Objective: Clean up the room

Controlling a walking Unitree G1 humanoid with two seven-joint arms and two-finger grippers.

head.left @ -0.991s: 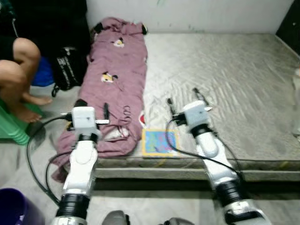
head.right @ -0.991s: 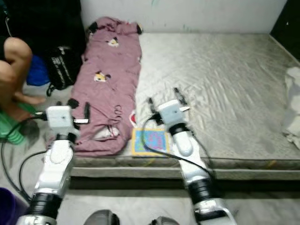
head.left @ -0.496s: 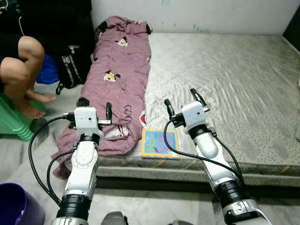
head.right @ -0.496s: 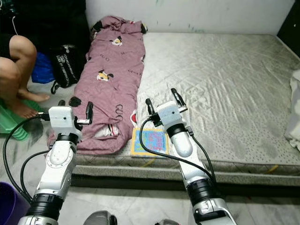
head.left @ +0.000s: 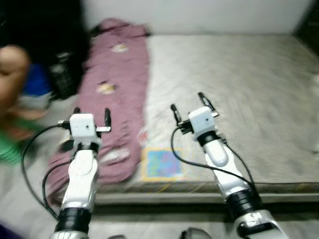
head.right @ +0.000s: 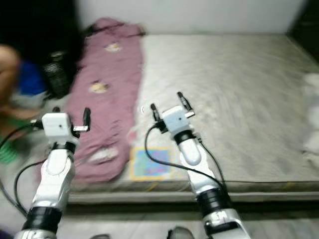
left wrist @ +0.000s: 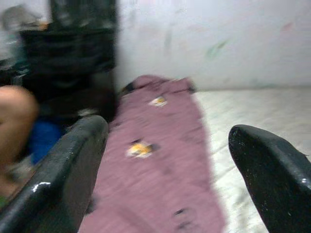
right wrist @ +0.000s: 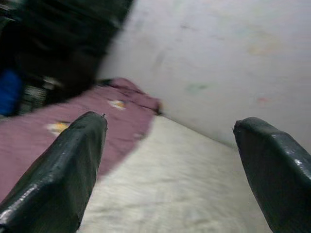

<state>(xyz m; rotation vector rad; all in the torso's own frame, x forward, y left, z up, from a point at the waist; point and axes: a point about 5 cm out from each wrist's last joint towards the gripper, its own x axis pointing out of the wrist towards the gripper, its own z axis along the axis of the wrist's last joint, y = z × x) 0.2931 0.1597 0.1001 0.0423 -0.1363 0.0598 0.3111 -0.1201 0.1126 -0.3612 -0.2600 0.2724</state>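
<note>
A mauve blanket (head.left: pixel 117 84) with cartoon prints lies along the left side of a grey mattress (head.left: pixel 239 84) and hangs over its front left corner. A small colourful picture book (head.left: pixel 160 163) rests near the mattress's front edge. My left gripper (head.left: pixel 91 115) hovers open above the blanket's near end. My right gripper (head.left: pixel 188 103) is open over the mattress, just beyond the book. In the left wrist view the blanket (left wrist: pixel 160 145) stretches ahead between the fingers (left wrist: pixel 68 165). The views are blurred.
A person's knee (head.left: pixel 12 62) shows at the left edge, beside a black bag (head.left: pixel 62 74) and something blue (head.left: pixel 35 79). A white wall (head.left: pixel 199 15) backs the mattress. A pale cloth (head.right: pixel 311 114) lies at the right edge. The mattress's front edge (head.left: pixel 199 196) is just below my arms.
The whole picture has shifted and blurred, so the camera is moving. Both grippers stay open and hold the same pose relative to each other.
</note>
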